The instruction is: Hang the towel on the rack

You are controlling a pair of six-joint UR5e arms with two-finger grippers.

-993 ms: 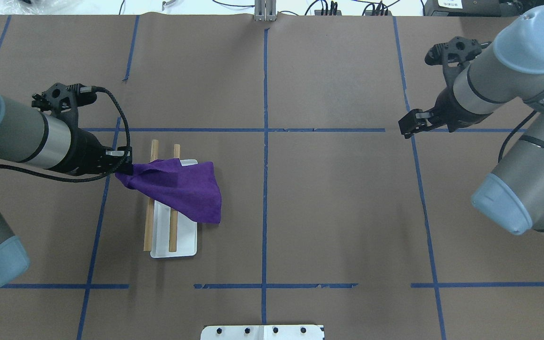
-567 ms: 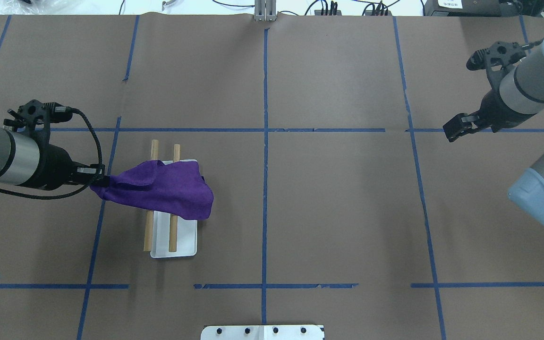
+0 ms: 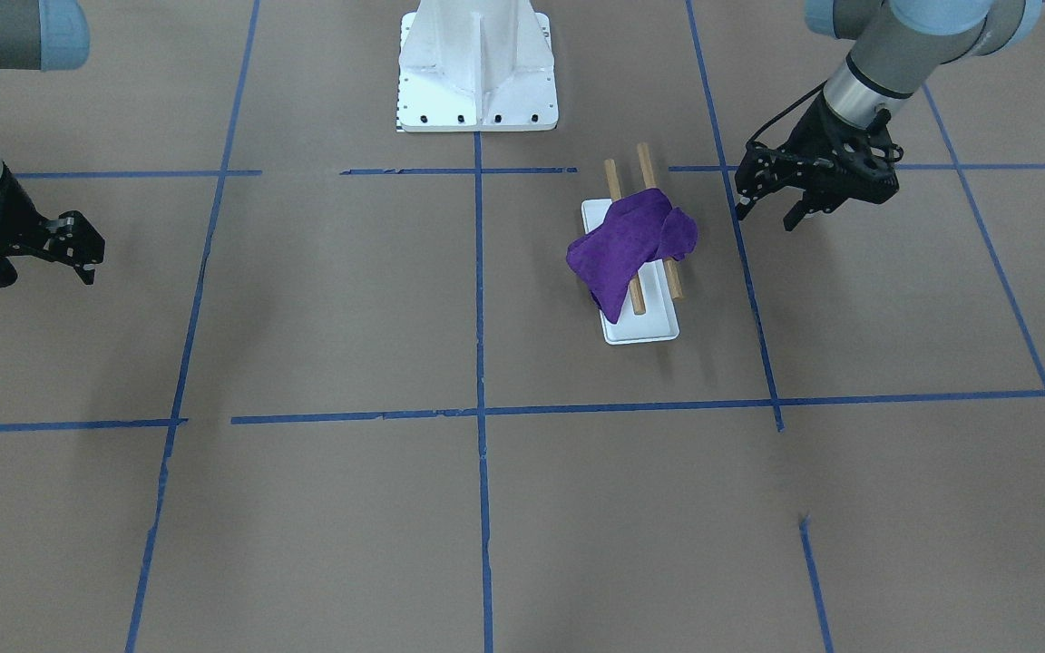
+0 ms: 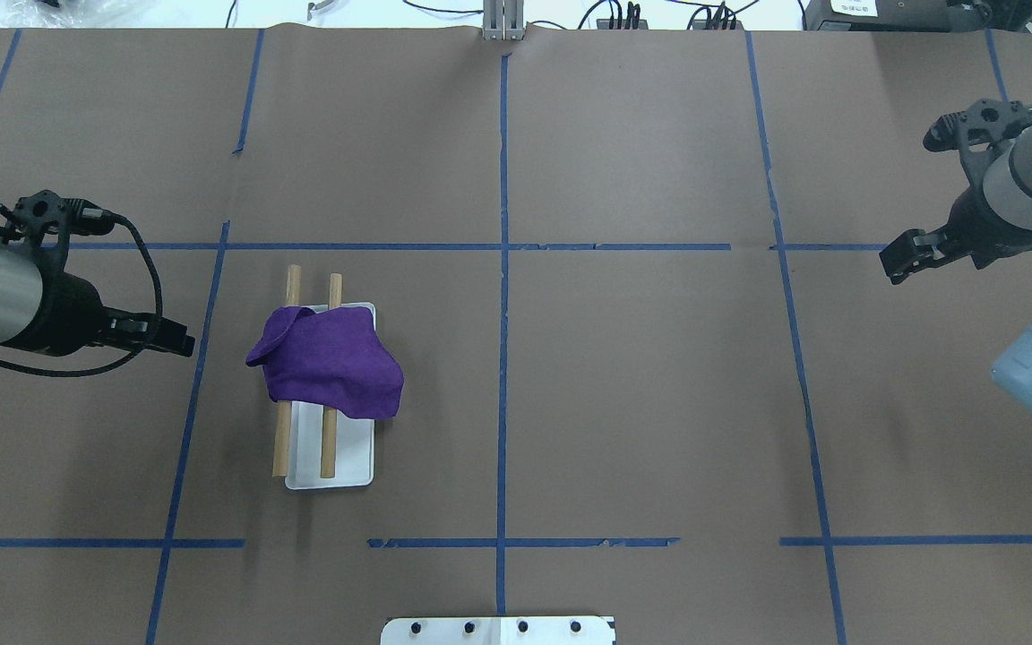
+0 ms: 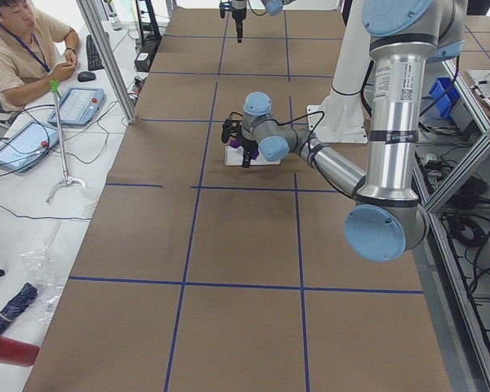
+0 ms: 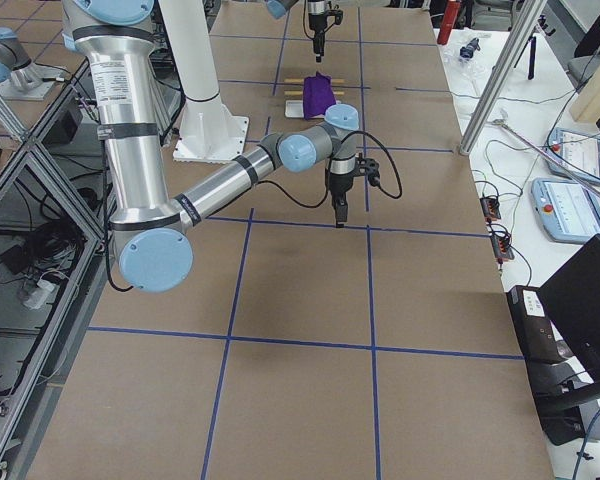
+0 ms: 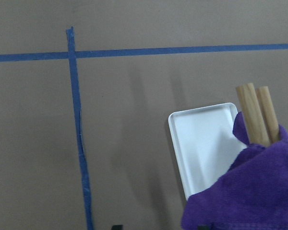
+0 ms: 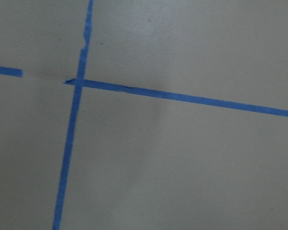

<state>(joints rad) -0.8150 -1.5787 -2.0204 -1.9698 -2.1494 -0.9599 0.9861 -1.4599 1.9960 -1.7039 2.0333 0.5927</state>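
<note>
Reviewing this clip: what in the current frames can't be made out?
- The rack: its support and the middles of its dowels are hidden under the towel in the overhead and front-facing views.
- Rack in the exterior left view: largely blocked by the left gripper and its wrist.
- Right gripper: out of sight in the right wrist view, which shows only the table.
- Towel in the left wrist view: cut off by the right and bottom edges.
</note>
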